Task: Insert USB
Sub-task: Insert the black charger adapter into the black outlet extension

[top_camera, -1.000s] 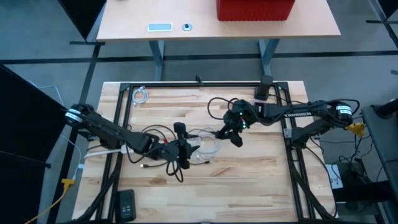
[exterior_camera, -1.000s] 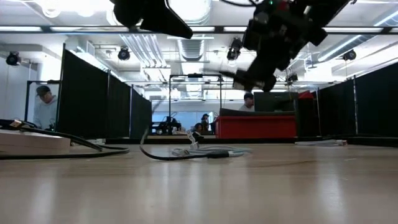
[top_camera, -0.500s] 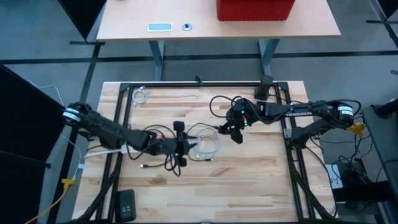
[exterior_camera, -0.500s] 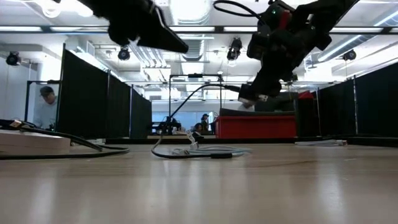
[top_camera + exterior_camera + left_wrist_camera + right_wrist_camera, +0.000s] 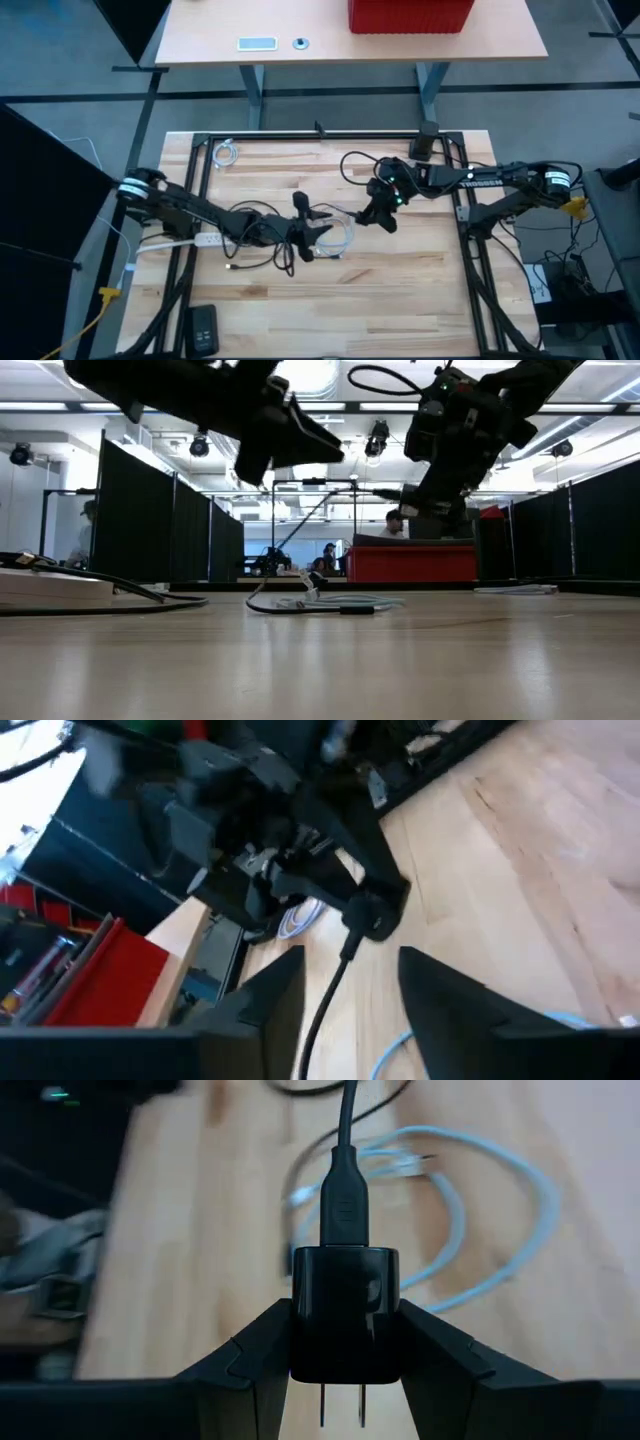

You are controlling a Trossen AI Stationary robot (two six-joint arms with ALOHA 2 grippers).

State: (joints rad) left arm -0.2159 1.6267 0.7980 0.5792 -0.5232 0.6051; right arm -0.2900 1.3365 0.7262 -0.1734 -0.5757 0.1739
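My right hand (image 5: 344,1342) grips the black wall charger (image 5: 344,1315) above the counter (image 5: 400,290), its USB plug (image 5: 344,1210) already seated, cable running straight away along the charger's long axis; my left hand (image 5: 345,985), fingers parted and empty, hovers just beside.

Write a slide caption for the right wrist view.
Right gripper clamps a black wall charger, prongs toward the camera, a black USB cable plugged in, above a pale blue cable coiled on the wooden table.
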